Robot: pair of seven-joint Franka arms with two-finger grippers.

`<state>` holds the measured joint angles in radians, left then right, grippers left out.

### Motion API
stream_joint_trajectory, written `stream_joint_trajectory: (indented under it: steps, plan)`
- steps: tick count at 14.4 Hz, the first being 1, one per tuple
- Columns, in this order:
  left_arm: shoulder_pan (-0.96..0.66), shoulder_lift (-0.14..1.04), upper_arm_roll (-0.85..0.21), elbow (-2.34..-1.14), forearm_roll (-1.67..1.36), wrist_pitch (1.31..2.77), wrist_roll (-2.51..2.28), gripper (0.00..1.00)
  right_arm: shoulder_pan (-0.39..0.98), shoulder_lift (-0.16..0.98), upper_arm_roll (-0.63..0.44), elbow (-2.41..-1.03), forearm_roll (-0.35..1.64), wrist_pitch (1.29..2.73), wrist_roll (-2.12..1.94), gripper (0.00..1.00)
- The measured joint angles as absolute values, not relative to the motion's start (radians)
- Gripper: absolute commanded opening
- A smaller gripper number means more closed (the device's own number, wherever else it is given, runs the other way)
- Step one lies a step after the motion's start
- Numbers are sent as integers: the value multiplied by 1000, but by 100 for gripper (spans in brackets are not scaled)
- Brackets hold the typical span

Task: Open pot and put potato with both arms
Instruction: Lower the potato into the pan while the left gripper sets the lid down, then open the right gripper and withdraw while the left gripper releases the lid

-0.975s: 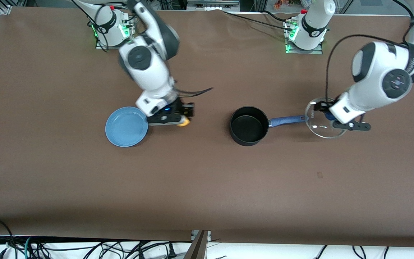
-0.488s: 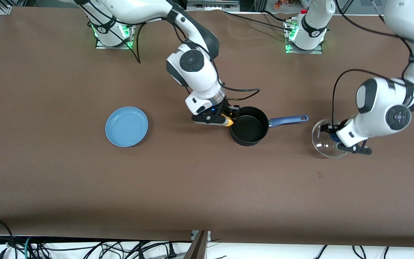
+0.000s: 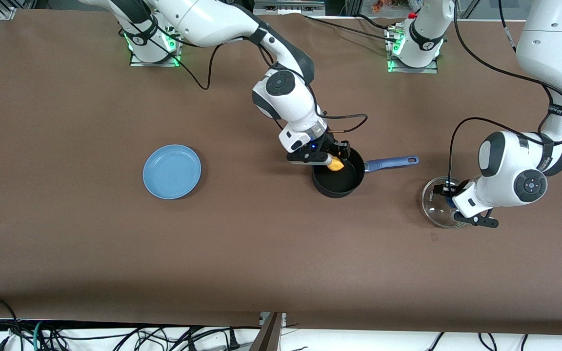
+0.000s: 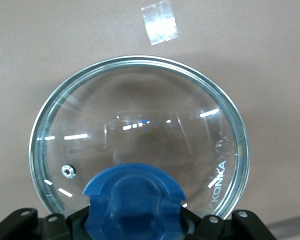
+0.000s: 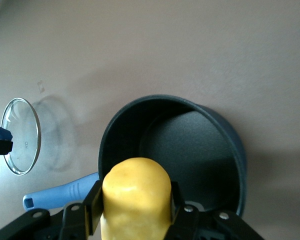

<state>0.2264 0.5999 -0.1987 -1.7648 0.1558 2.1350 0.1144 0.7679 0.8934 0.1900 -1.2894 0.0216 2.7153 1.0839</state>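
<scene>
Over the pot: right gripper point(image 3: 335, 159) clamped on the potato point(image 3: 335, 164), above the open pot point(image 3: 338, 178) near its rim.
Beside the pot's handle end: left gripper point(image 3: 452, 201) pinching the lid point(image 3: 438, 197) by its knob point(image 4: 135, 196).
Risk: potato released off-centre could strike the rim and roll out.
Risk: lid tilted; a loosening pinch may drop it.

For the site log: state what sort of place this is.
Most likely a robotics lab bench, not a kitchen: two arms bolted to a brown-covered table, loose cables along its edge, and only a pot, potato, glass lid and blue plate laid out.
</scene>
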Motion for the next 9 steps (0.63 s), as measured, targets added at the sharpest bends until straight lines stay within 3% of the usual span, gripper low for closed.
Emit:
stream_joint_trajectory:
  steps: [2,3,4,9]
  plan:
    - [235,616,-196,-1753,156,2138,114,100,773,918,190,-1288,22,2750,1084,28]
    - [241,623,-196,-1748,156,2141,114,100,776,926,190,-1286,22,2757,1084,41]
    - [245,627,-196,-1744,156,2142,114,100,777,930,190,-1284,22,2760,1084,99]
    - [249,625,-198,-1731,156,2135,114,100,771,928,177,-1260,21,2722,1079,100]
